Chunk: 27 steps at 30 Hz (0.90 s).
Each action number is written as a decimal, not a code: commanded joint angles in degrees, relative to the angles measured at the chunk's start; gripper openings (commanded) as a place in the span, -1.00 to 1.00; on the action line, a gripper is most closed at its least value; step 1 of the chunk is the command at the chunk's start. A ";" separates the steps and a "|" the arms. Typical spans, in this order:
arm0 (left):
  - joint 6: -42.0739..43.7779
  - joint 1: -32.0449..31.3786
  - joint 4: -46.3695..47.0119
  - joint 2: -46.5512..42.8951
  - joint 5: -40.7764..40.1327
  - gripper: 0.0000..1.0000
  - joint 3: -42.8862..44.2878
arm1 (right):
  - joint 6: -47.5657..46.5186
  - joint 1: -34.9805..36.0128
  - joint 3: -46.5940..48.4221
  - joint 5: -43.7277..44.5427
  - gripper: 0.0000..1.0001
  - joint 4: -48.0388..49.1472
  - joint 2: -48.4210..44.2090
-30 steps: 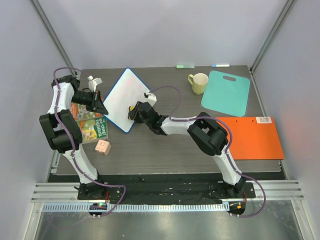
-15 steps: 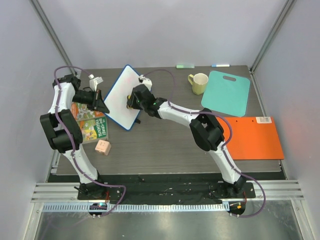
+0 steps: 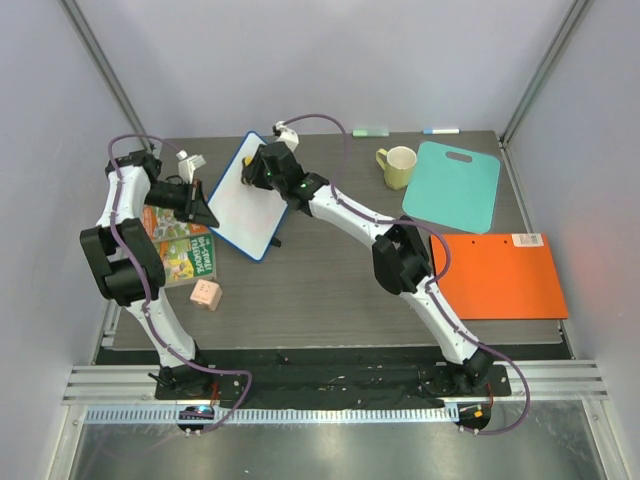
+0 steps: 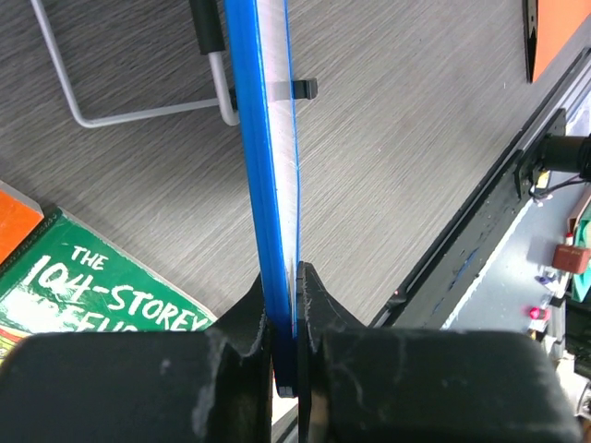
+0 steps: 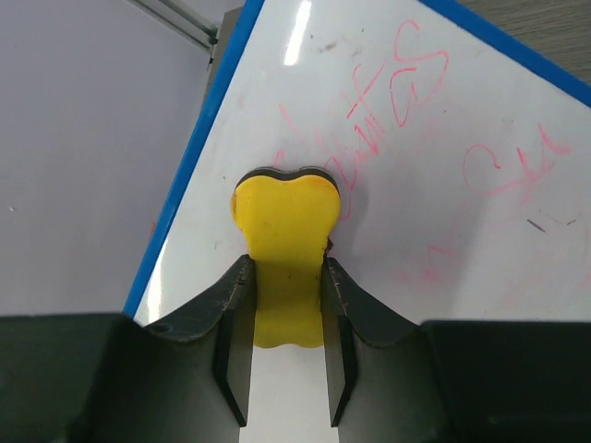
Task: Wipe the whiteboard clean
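Observation:
The whiteboard [image 3: 245, 205], white with a thin blue rim, stands tilted at the table's left. Its face [image 5: 434, 194] carries pink-red scribbles in the right wrist view. My left gripper [image 3: 197, 203] is shut on the board's left edge, whose blue rim [image 4: 268, 185] runs up between the fingers in the left wrist view. My right gripper [image 3: 256, 172] is shut on a yellow eraser [image 5: 284, 249] and presses it against the board's upper part, next to the scribbles.
A green book [image 3: 180, 245] lies under the left arm, with a pink cube [image 3: 205, 294] in front of it. A yellow mug [image 3: 398, 166], a teal cutting board [image 3: 458, 185] and an orange folder [image 3: 505, 275] lie to the right. A wire stand [image 4: 138, 101] sits behind the board.
My right gripper has slid the eraser from the board's lower right up to its upper part. The left gripper still holds the board's edge.

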 commanded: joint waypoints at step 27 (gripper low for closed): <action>10.12 -4.26 -9.80 -1.76 -1.28 -1.00 -3.00 | 2.06 -1.62 -18.20 -4.34 -0.98 3.78 1.69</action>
